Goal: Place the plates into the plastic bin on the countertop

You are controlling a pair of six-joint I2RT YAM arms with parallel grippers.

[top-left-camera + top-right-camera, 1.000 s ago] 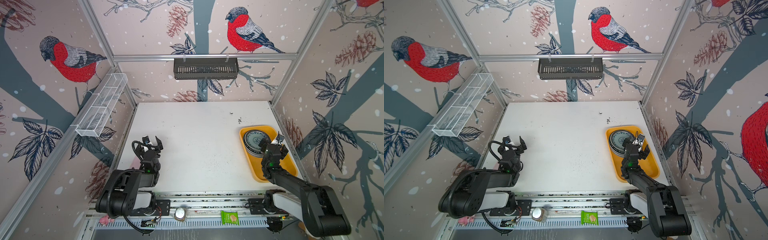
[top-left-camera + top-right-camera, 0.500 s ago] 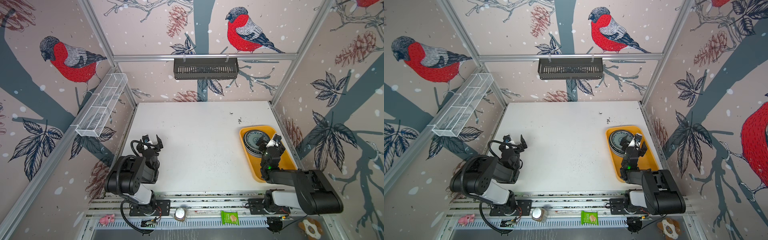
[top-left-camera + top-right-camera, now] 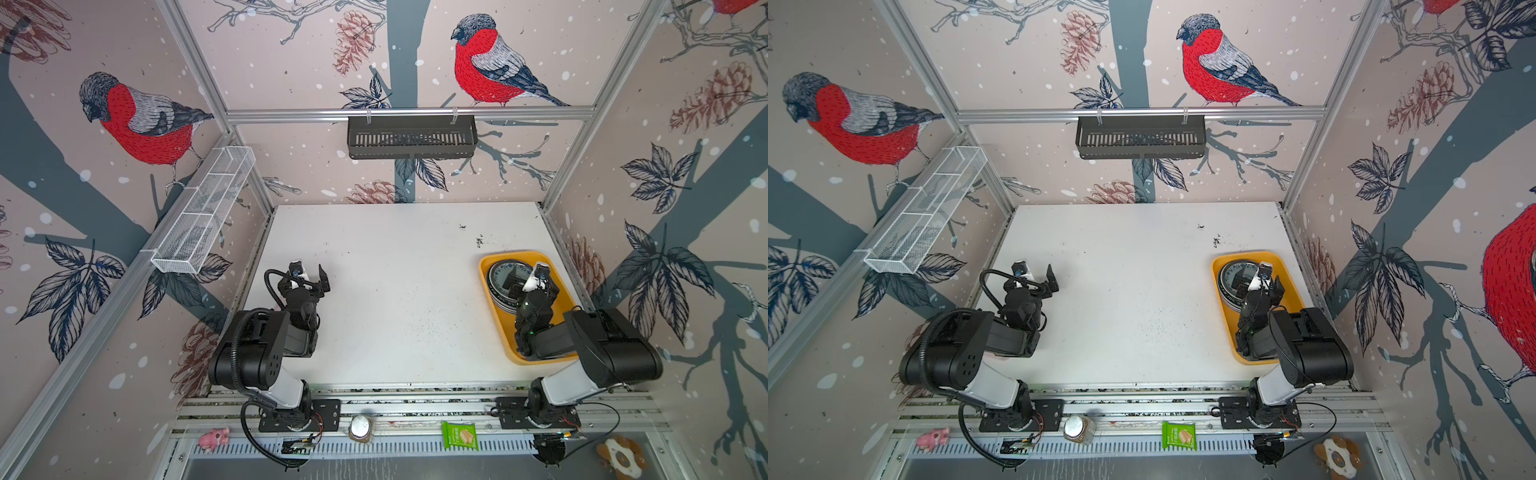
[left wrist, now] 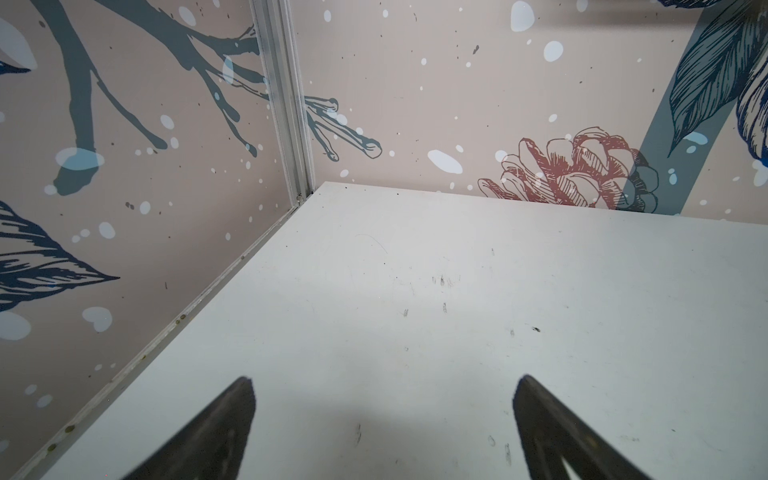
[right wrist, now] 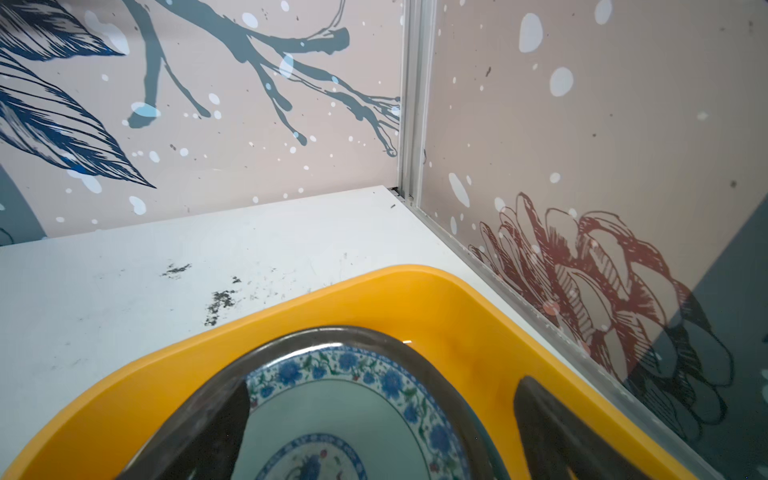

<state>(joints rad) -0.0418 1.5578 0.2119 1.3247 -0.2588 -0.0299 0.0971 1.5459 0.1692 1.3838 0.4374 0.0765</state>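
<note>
The white countertop (image 3: 395,291) bears the yellow plastic bin (image 3: 513,254); the plates (image 3: 500,270) lie stacked in the bin's far end; right gripper (image 5: 384,383) hovers over them, spread wide, empty; left gripper (image 4: 385,379), equally wide, well apart from the bin

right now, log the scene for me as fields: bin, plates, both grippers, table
bin: yellow, low-walled, on the right side of the table
plates: stacked in the bin's far half; top one has a blue flower pattern and a dark rim; count not readable
plates outside the bin: none seen
left gripper: open, empty, over bare table near its left edge
right gripper: open, empty, above the plates
table: white, black specks near the bin
</note>
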